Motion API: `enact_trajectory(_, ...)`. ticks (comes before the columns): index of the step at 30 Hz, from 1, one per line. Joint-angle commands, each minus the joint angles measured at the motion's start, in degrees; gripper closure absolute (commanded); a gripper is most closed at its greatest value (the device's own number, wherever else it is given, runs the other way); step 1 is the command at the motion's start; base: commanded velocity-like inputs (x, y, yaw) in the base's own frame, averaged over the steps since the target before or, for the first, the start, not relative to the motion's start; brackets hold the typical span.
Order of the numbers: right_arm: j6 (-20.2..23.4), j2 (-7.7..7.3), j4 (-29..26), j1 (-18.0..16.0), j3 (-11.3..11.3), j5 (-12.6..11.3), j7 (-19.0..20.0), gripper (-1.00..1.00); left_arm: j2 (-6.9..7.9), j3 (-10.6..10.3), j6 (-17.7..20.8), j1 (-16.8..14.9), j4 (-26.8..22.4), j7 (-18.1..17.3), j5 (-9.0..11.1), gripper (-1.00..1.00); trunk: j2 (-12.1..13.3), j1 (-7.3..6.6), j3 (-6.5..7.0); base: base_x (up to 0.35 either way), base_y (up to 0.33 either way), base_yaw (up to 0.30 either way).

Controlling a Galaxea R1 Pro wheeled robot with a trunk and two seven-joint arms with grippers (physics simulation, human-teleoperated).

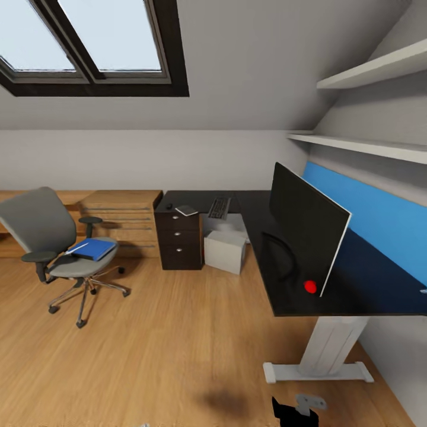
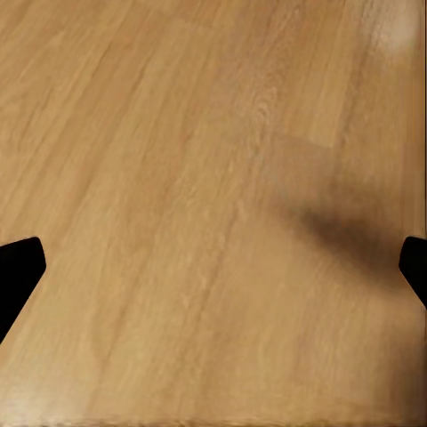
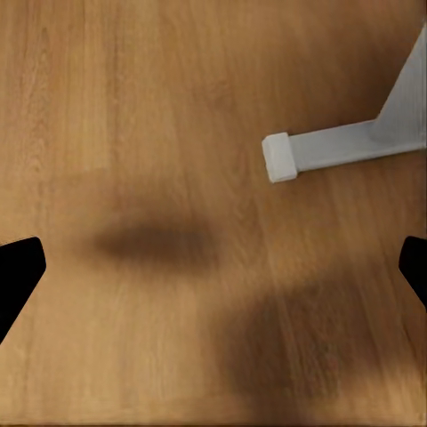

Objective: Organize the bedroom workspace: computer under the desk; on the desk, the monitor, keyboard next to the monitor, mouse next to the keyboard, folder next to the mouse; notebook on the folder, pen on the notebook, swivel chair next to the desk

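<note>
Wood floor [image 2: 213,178] lies under both my grippers, each hanging fingers-down, spread wide and holding nothing.

Left gripper [image 2: 213,267] has its two black fingertips at opposite edges of its wrist view; right gripper [image 3: 213,267] is the same, with the desk's white foot [image 3: 338,147] just ahead of it. Well ahead of my grippers, the black desk [image 1: 255,219] carries the monitor [image 1: 305,231], standing upright with its long axis running away from me. At the far end lies the keyboard [image 1: 219,207], long axis also running away, the notebook [image 1: 186,210] and mouse [image 1: 169,206] beside it. The computer [image 1: 225,250] sits under the desk. Far off my left side, the swivel chair [image 1: 53,243] holds the folder [image 1: 95,249] flat on its seat.
</note>
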Motion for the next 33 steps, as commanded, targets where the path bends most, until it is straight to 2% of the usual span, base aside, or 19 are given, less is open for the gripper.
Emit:
enact_trajectory(1, -0.22, -0.1, 0.07, -0.04, -0.49, 0.25, 0.29, -1.0, 0.01, -0.08, -0.17, -0.03, 0.1, 0.06, 0.4, -1.0, -0.04, -0.02, -0.06, -0.118, -0.139, 0.0)
enact_trajectory(8, -0.09, -0.35, 0.04, -0.04, -0.49, 1.12, -0.82, -1.0, 0.1, -0.16, -0.28, -0.03, 1.32, 0.06, 0.38, -1.0, -0.04, -0.02, -0.06, -0.053, -0.063, 0.0)
enact_trajectory(11, -0.01, -0.28, 0.05, -0.04, -0.49, 1.32, -3.71, -1.0, 0.08, -0.19, -0.38, -0.03, 1.57, 0.1, 0.31, -1.0, -0.04, -0.02, -0.06, -0.016, -0.019, 0.0)
enact_trajectory(12, 0.03, -0.18, 0.07, -0.04, -0.49, 1.4, -6.4, -1.0, 0.04, -0.18, -0.36, -0.03, 1.66, 0.18, 0.28, -1.0, -0.04, -0.02, -0.06, -0.008, -0.01, 0.0)
enact_trajectory(15, 0.09, -0.11, 0.1, -0.03, -0.49, 1.51, -10.01, -1.0, 0.0, -0.19, -0.31, -0.03, 1.74, 0.25, 0.25, -1.0, -0.04, -0.02, -0.06, -0.005, -0.006, 0.0)
enact_trajectory(19, 0.06, -0.49, 0.08, 0.46, -0.49, 1.57, -12.39, -1.0, 0.01, -0.32, -0.28, -0.03, 1.79, 0.26, 0.19, -1.0, -0.04, -0.02, -0.06, -0.002, -0.003, 0.0)
enact_trajectory(23, -0.38, -1.51, 0.06, 2.0, -0.48, 1.94, -13.18, -1.0, 0.06, -0.41, -0.21, -0.03, 1.81, 0.27, 0.16, -1.0, -0.04, -0.02, -0.06, -0.001, -0.001, 0.0)
enact_trajectory(26, -3.19, -2.26, 0.08, 3.78, -0.44, 3.53, -12.92, -1.0, 0.2, -0.33, -0.18, -0.03, 1.87, 0.3, 0.24, -1.0, -0.04, -0.02, -0.06, 0.0, 0.0, 0.0)
enact_trajectory(33, -11.22, -2.73, 0.11, 6.2, -0.46, 6.43, -10.85, -1.0, 0.87, -0.24, -0.42, -0.03, 3.13, 0.31, 0.36, -1.0, -0.04, -0.02, -0.06, 0.0, 0.0, 0.0)
